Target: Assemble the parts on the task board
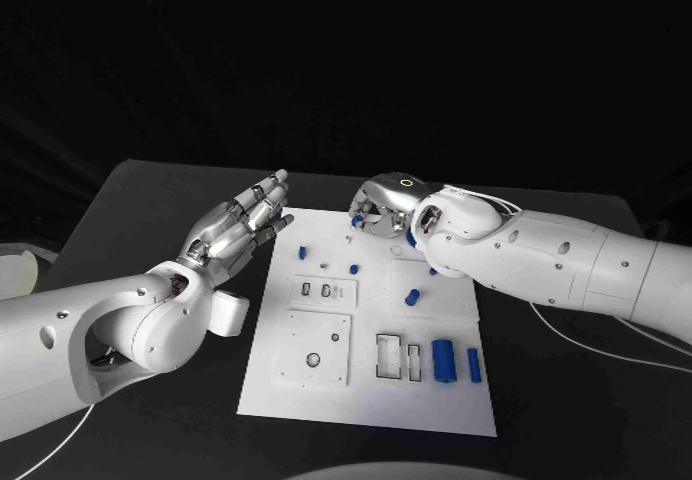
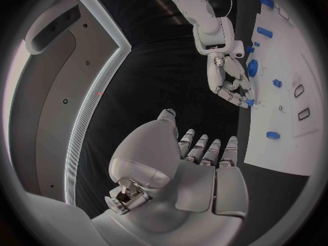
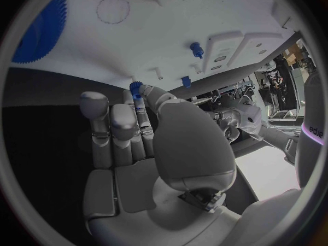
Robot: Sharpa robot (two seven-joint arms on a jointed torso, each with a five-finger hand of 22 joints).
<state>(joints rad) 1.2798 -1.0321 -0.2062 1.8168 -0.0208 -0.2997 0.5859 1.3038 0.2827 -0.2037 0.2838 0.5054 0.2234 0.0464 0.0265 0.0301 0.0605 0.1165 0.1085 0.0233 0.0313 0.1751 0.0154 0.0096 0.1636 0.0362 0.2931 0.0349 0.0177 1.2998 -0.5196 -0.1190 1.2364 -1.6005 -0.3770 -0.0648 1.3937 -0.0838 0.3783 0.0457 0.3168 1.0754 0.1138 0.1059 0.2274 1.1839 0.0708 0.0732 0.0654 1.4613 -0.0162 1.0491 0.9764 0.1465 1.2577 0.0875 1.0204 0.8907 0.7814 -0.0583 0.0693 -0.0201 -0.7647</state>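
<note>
- Task board [image 1: 368,400]: a white plate lying flat in the middle of the black table [image 1: 144,200], with recessed slots and pockets. It looks rigid and needs no holding.
- Right hand [image 1: 381,212]: positioned over the far edge of the board. The right wrist view shows a small blue toothed part [image 3: 136,87] pinched between the thumb and a fingertip, with the other fingers straight alongside.
- Left hand [image 1: 242,225]: raised beside the board's left edge, fingers extended and together, holding nothing.
- Loose parts: two blue cylinders [image 1: 444,360] lie side by side near the board's front right corner; a short blue peg [image 1: 413,296] rests mid-board; a small blue piece [image 1: 303,252] sits near the far left corner.
- A large blue gear [image 3: 40,30] lies on the board close to the right hand.
- Handling estimate: the parts appear to be hard, light plastic, smooth enough to slip or roll. Stiffness should tolerate a firm pinch.
- Recommended hold: take cylinders across their middle; take toothed parts by the rim, keeping the bore clear for seating.
</note>
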